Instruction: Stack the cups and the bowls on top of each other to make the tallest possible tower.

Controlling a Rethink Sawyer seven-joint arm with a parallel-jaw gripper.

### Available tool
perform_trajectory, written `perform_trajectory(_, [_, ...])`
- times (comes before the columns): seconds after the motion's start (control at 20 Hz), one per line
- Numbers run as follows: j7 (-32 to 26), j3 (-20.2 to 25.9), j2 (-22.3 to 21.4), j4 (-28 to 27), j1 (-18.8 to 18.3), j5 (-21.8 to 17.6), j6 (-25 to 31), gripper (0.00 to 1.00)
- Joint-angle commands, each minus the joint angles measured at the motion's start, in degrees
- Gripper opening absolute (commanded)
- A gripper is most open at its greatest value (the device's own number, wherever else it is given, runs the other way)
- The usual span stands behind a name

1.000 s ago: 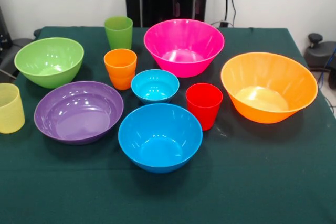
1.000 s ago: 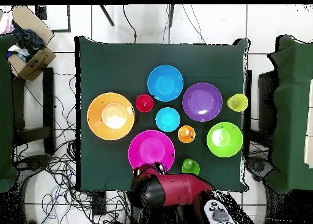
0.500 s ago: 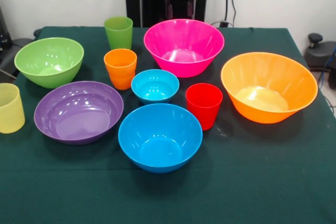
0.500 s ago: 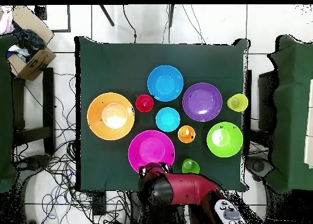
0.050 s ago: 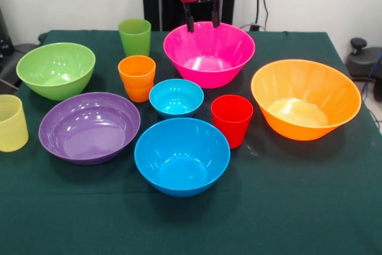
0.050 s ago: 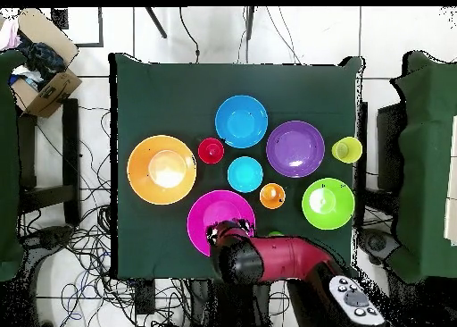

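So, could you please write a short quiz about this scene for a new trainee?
1. True or false: the gripper is open, holding nothing.
2. Which bowl is it over? A) pink bowl B) purple bowl C) orange bowl
3. Fill in: the red cup stands between the orange bowl and the small ____ bowl.

Key: 1 true; 2 A; 3 blue.

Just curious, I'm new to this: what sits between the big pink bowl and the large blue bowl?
The small blue bowl sits between the pink bowl and the large blue bowl, in line with them. Both views show it.
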Motion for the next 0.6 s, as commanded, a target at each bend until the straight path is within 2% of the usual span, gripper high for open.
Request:
perform_trajectory(0.05, [-13.48, 14.59, 5.37, -10.1, -4.35, -5.79, 11.05, 1.0])
perform_trajectory(0.35, [-16.12, 17.64, 6.64, -15.83, -6.78, -7.7, 18.22, 1.0])
perform_trajectory(0.5, [-15.28, 18.11, 7.7, -17.48, -7.28, -8.85, 19.37, 1.0])
perform_trajectory(0.6, [-17.11, 19.77, 8.59, -18.64, -7.95, -10.11, 20.99, 1.0])
